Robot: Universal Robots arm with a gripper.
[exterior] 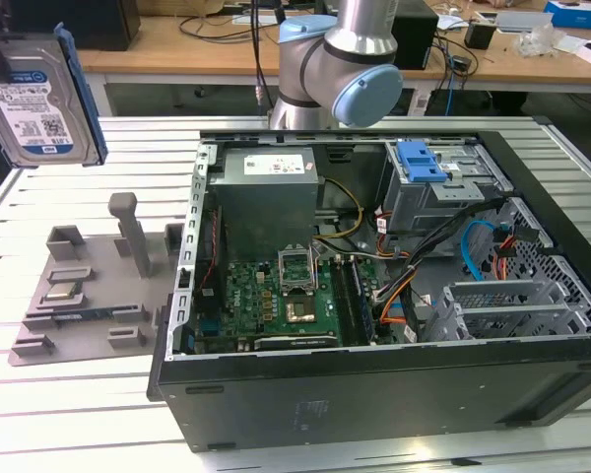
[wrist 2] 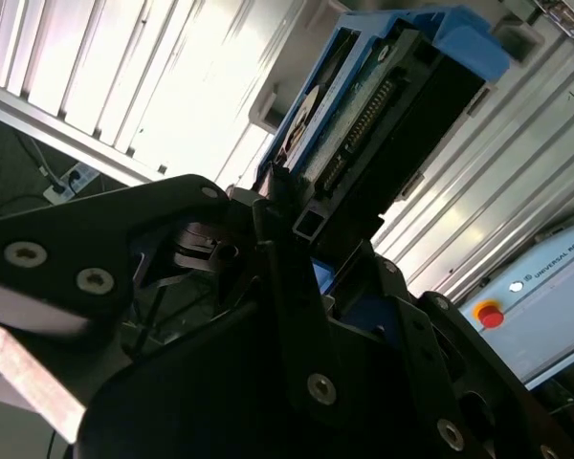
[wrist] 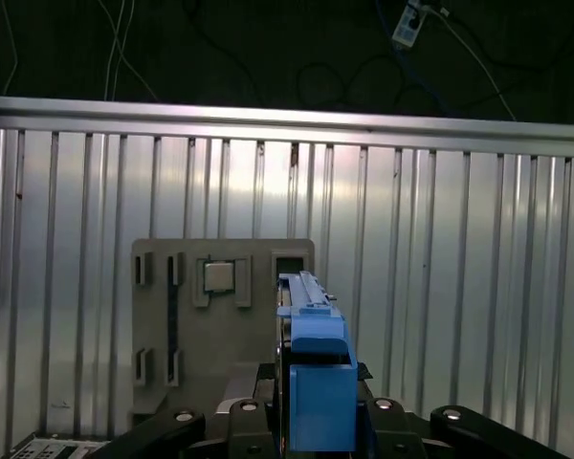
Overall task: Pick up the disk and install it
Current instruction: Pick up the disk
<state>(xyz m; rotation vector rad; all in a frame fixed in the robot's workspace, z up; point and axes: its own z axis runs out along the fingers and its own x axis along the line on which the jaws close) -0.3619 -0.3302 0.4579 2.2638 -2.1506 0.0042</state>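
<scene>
Exterior view shows the disk (exterior: 41, 97) held high at that view's left, label face showing and long axis near upright, well above the grey fixture plate (exterior: 84, 301) on the desk (exterior: 79, 424). The hand (wrist 2: 292, 215) is clamped on the disk (its blue carrier frame shows in both wrist views). The open computer case (exterior: 374, 404), with its drive cage (exterior: 443, 192) in the far corner, lies well apart from the disk, lower and toward the exterior view's right.

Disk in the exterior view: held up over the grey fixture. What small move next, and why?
Probably carry it toward the exterior view's right. The tool holds the disk clear above the grey fixture, while the drive cage sits inside the open case.
</scene>
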